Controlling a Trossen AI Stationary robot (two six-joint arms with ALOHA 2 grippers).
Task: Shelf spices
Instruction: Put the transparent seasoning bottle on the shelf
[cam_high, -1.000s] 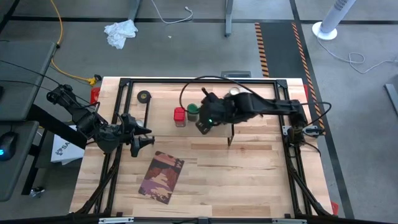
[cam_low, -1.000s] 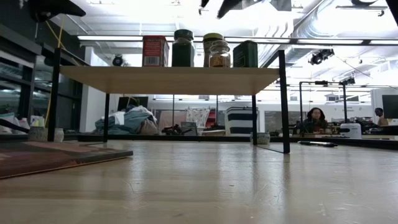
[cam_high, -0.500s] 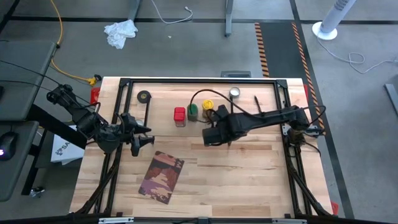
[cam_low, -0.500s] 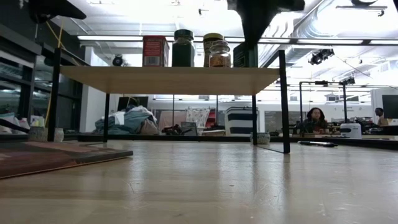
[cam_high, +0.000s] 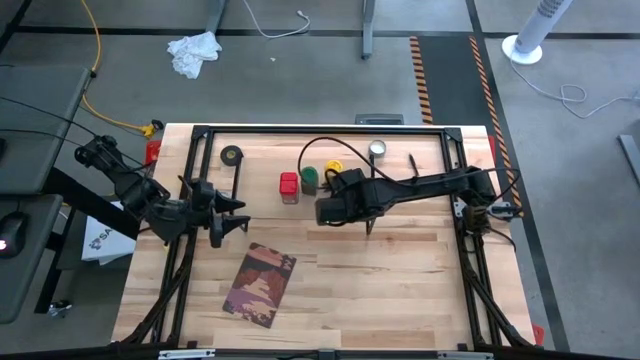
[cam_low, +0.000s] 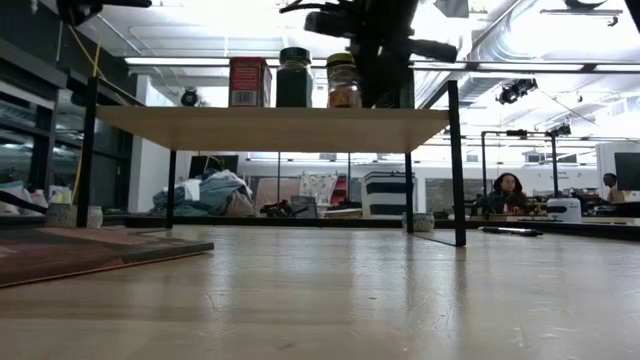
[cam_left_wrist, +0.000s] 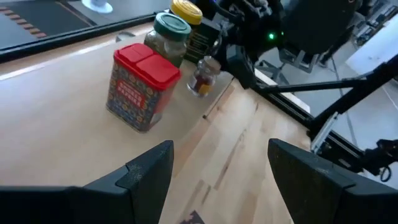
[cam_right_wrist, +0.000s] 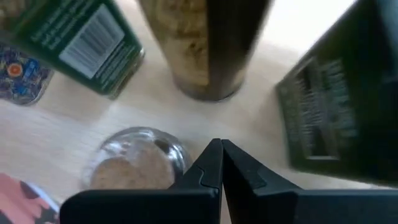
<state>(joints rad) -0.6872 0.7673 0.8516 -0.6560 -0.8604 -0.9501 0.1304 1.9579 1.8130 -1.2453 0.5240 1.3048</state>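
The shelf (cam_left_wrist: 74, 87) carries the spices in a row: a red box (cam_high: 289, 187), a green-topped jar (cam_high: 309, 178), a yellow-topped jar (cam_high: 333, 168), a dark tin (cam_left_wrist: 202, 40) and a small clear glass jar (cam_left_wrist: 202, 76) near the board's edge. My right gripper (cam_right_wrist: 221, 149) is shut and points down among them, between the glass jar (cam_right_wrist: 140, 165) and the tin (cam_right_wrist: 329, 106). In the high view it (cam_high: 327, 207) hides the glass jar. My left gripper (cam_high: 238, 215) waits open at the table's left, its fingers (cam_left_wrist: 149, 177) empty. My right gripper has its shut fingertips (cam_right_wrist: 211, 163) close beside the glass jar's rim (cam_right_wrist: 177, 155), coming slanting down from the table's right. Whether they touch the jar, I cannot tell. The jar stands upright on the shelf.
A brown-and-maroon book (cam_high: 260, 284) lies near the table's front left. A black tape roll (cam_high: 232, 155) and a small round cap (cam_high: 377, 149) lie toward the far edge. Black frame rails (cam_high: 320, 130) edge the table. People sit far behind in the low view (cam_low: 508, 190).
My right gripper has come down from above the jars to their level, beside the glass jar, rolling its wrist as it sank. Its fingers, apart a second ago, are together now. The spices stand where they were.
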